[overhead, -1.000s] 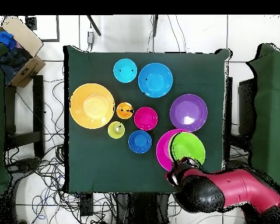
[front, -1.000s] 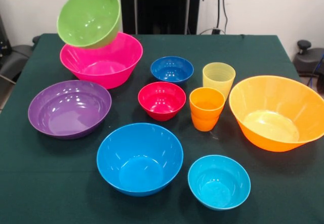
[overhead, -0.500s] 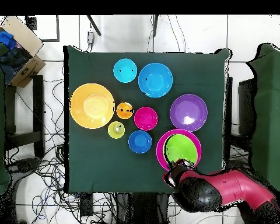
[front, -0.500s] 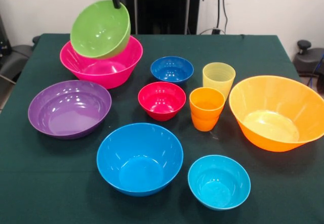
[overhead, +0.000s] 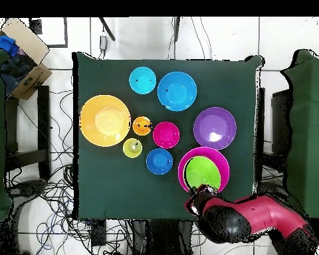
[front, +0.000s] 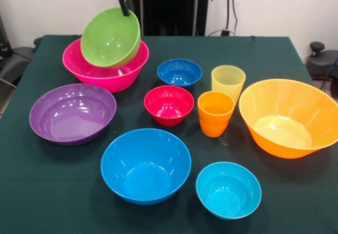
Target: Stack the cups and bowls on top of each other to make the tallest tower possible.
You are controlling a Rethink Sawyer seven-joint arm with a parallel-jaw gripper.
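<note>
My gripper (front: 124, 6) is shut on the far rim of the lime green bowl (front: 110, 37) and holds it tilted, over the large pink bowl (front: 84, 67) at the back left. In the overhead view the green bowl (overhead: 203, 174) is over the pink bowl (overhead: 183, 167), with the gripper (overhead: 197, 192) at its edge. The purple bowl (front: 72, 113), sky blue bowl (front: 146, 165), red bowl (front: 169, 104), dark blue bowl (front: 179, 72), cyan bowl (front: 228, 189) and large orange bowl (front: 288, 117) stand apart on the table. The pale yellow cup (front: 228, 83) and orange cup (front: 215, 113) stand upright side by side.
A dark green cloth covers the table (front: 264, 54). My red arm (overhead: 255, 219) reaches in over the table's edge in the overhead view. A cardboard box (overhead: 19, 53) sits off the table.
The green bowl has moved right and down, from above the pink bowl's left rim to over the bowl's middle. The arm moved with it. The other things have not moved.
</note>
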